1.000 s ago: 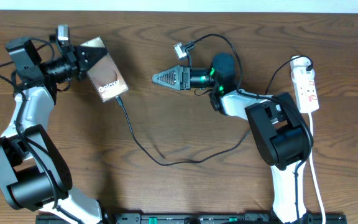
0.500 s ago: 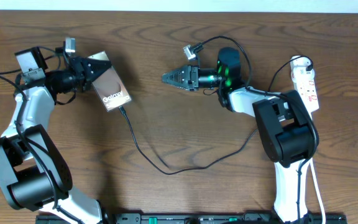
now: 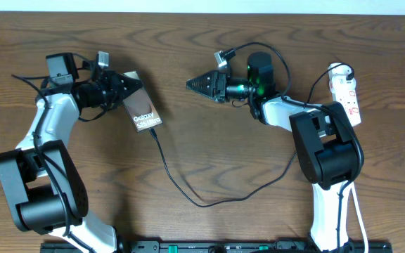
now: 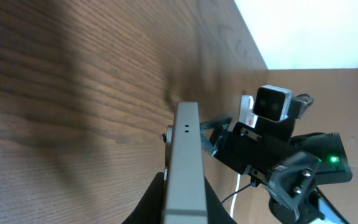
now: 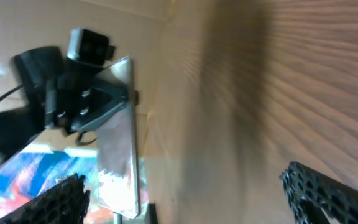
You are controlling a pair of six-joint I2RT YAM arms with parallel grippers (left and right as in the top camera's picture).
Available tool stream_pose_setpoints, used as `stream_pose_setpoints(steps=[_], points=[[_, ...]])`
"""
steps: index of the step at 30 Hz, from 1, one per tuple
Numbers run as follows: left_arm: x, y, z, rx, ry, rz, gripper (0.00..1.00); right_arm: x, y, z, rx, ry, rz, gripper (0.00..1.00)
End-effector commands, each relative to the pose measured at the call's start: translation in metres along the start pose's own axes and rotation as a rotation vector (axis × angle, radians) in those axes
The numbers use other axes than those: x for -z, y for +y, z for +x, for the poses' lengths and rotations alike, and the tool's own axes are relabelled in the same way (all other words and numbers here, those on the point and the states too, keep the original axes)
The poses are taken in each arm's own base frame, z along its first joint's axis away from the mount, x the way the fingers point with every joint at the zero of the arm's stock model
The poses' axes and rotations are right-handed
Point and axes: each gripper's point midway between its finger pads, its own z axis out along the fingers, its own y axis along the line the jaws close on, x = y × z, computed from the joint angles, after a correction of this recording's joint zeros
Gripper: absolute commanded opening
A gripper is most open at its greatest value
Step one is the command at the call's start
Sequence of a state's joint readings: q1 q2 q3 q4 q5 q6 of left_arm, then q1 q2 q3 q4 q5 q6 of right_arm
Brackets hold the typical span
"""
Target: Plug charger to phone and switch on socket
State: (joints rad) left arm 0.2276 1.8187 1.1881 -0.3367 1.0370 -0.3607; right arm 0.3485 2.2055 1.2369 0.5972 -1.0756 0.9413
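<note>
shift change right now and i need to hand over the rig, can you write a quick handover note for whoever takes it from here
Left gripper: shut on the phone, gripping its top end.
Right gripper: open, empty, mid table, pointing toward the phone.
Charger cable: one end meets the phone's lower edge and looks plugged in. The rest loops across the table toward the right arm.
Power strip: far right, beside the right arm, a black plug in it.
Done: plugging in, as far as can be seen.
Left: press the strip's switch. Whether it is on can't be told.
</note>
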Motion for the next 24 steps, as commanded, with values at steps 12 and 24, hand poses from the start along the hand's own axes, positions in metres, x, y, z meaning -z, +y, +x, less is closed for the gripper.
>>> stream_pose_setpoints(steps=[12,24], points=[[-0.012,0.006,0.01,0.005,0.032,-0.062,0.07,0.025,-0.003,-0.014,0.182,-0.061,0.311,0.99],[-0.026,0.032,0.016,0.067,0.075,-0.079,0.07,0.111,0.036,-0.025,0.22,-0.223,0.793,0.99]])
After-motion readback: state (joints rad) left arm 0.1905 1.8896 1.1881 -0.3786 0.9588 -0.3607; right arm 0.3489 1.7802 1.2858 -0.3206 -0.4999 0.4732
